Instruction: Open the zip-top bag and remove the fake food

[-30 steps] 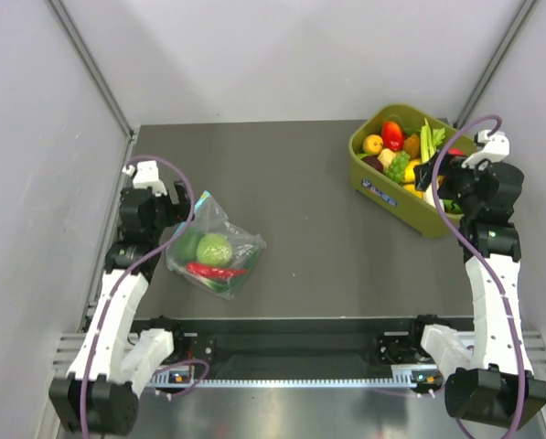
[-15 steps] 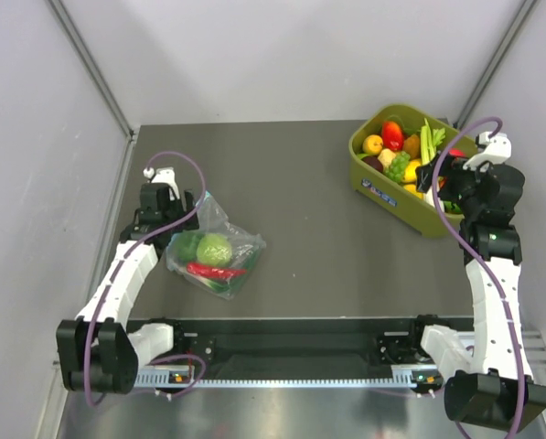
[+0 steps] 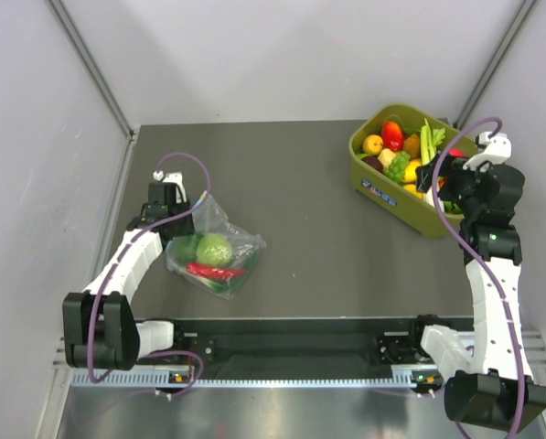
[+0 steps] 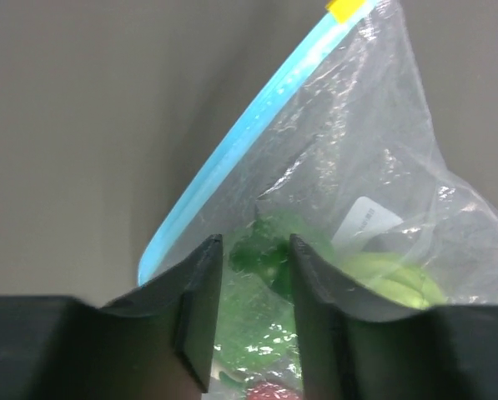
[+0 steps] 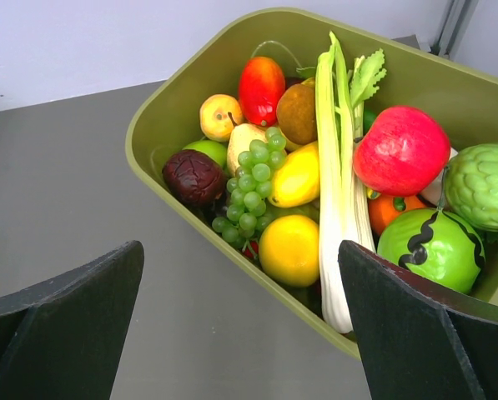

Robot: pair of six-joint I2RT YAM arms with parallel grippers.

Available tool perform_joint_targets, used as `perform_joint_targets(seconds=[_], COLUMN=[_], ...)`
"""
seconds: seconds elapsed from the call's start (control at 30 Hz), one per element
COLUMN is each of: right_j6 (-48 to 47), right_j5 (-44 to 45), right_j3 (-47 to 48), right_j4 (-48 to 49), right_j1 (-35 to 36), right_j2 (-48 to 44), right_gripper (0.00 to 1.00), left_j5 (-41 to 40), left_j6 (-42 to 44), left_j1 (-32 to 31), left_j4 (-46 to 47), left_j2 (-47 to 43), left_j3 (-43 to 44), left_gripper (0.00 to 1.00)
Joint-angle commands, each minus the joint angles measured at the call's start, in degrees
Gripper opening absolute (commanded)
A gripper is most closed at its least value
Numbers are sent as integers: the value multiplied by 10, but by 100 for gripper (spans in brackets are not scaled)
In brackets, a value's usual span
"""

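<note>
On the left of the bench (image 3: 314,238), the left end effector (image 3: 174,222) hangs at the upper-left corner of the zip-top bag (image 3: 216,249). Its two dark fingers (image 4: 200,317) stand only narrowly apart, and crinkled film and green show through the gap between them. They hold nothing that can be made out, and whether the tips touch the plastic cannot be told. The bag lies flat on the left half of the bench, well apart from everything on the right. Its teal-blue zip strip (image 4: 232,158) runs along the edge nearest that end effector, with a small yellow tab (image 4: 346,8) at the strip's far end. Inside the bag, the dark green bell pepper (image 3: 187,245) sits furthest left. The pale green cabbage (image 3: 216,249) is just beside it, and the long red chili (image 3: 210,271) lies below them both. At the far right corner sits the olive-green tub (image 3: 382,194), heaped with toy produce: grapes (image 5: 253,179), a yellow lemon (image 5: 294,175), celery stalks (image 5: 336,192) and a red apple (image 5: 401,150). The right end effector (image 3: 431,174) hovers over the tub's right end, its fingers (image 5: 65,333) spread wide and empty.
</note>
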Motion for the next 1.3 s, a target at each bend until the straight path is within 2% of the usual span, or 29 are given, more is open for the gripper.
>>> perform_joint_targets(seconds=[0.0,0.07,0.1,0.33,0.43,0.53,0.57,0.63,0.67,0.8,0.83,0.9,0.93,1.07,1.17,1.27], right_j6=[-7,-6,-6,-10,-17,-29,-36,-43,-48,-27,-23,-23,-27,-34,-37,-37], right_j5=[5,5,5,-16,-57,-116,-122,-124,-122,-126,-127,-120,-109,-94,-92,-90], right_j3=[15,15,15,14,20,29,33,39,44,49,53,72,84,105,110,104], right_j4=[3,3,2,8,14,18,20,21,21,58,72,75,76,81,84,87], right_j1=[6,6,6,8,18,48,78,123,167,257,291,327,355,402,418,424], right_j2=[-11,-10,-10,-5,6,20,29,42,57,112,126,170,194,228,234,229], right_gripper=[100,100,100,100,99,100,100,100,100,100,100,100,100,100,100,100], left_j5=[26,50,57,190,245,282,288,278,257,99,42,-26,-55,-81,-53,-46], left_j6=[9,10,12,3,2,2,4,10,12,20,18,19,20,21,24,26], left_j1=[1,1,1,-3,-14,-47,-54,-63,-63,-63,-63,-62,-62,-61,-61,-61], left_j4=[-2,-2,-2,20,41,50,50,46,35,23,22,15,7,-21,-23,-22], left_j2=[3,3,5,-1,-3,4,6,7,5,-39,-44,-53,-52,-32,-12,10], left_j3=[27,29,29,49,57,69,74,79,80,69,66,59,59,56,56,61], left_gripper=[35,4,0,0,0,0,0,0,0,0,4,24,40,62,68,69])
